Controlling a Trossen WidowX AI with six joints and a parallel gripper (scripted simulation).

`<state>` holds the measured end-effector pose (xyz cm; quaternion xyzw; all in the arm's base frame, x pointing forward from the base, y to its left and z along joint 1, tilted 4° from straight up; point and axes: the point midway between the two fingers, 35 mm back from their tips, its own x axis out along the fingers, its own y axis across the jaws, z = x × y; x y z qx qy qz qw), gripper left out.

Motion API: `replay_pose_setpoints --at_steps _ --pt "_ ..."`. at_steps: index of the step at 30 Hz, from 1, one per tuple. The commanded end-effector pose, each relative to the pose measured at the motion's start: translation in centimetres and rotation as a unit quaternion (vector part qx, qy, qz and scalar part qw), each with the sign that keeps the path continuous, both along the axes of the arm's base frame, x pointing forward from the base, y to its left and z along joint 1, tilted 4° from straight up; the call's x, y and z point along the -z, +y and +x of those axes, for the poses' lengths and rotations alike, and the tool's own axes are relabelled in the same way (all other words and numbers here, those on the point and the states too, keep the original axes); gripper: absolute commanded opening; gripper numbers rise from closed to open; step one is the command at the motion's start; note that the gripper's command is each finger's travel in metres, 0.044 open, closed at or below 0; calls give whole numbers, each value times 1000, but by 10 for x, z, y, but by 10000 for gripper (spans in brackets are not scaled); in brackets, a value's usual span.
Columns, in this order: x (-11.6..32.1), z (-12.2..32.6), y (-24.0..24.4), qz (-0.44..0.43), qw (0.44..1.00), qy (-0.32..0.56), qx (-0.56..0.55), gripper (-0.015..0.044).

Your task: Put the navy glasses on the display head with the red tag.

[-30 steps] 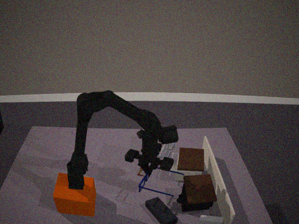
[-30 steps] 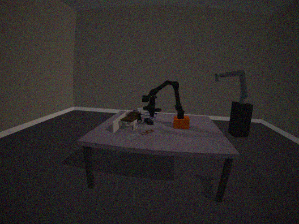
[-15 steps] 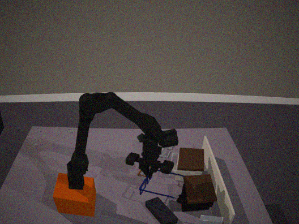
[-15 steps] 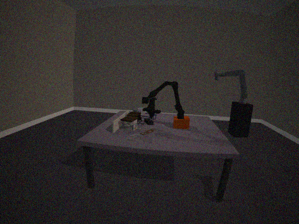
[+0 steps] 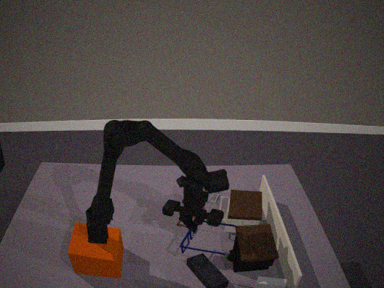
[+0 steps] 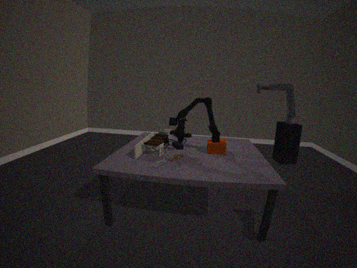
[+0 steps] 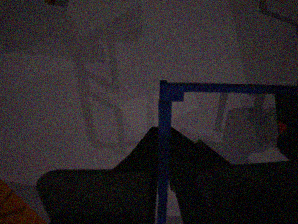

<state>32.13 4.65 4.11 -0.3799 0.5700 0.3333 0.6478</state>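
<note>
The navy glasses [image 5: 187, 240] [image 7: 165, 112] hang from my gripper [image 5: 193, 227] [image 7: 160, 132], which is shut on the front frame. Their temples point toward the near display head [image 5: 256, 244], which has a brown top and a dark face. In the top view, one temple tip appears close to its nose and the other near its top edge; contact is unclear. In the wrist view, a small red patch [image 7: 282, 127] shows on a dark shape at the right edge, possibly the tag. The other head [image 5: 245, 204] stands behind, also brown-topped.
A pale panel [image 5: 281, 233] [image 6: 138, 149] stands to the right of both heads. A dark slab [image 5: 207, 270] lies in front of the near head. A pale block [image 5: 271, 282] is at the lower right. An orange item [image 6: 176, 158] lies on the table. The arm stands on an orange box [image 5: 96, 254] [image 6: 216, 147].
</note>
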Motion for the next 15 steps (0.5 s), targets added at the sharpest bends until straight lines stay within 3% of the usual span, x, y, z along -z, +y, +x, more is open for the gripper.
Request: replay_pose_setpoints --at_steps 1,15 --pt "12 -4 -1 -2 1000 13 1 0" --pt "29 -4 -2 -2 1000 13 1 0"
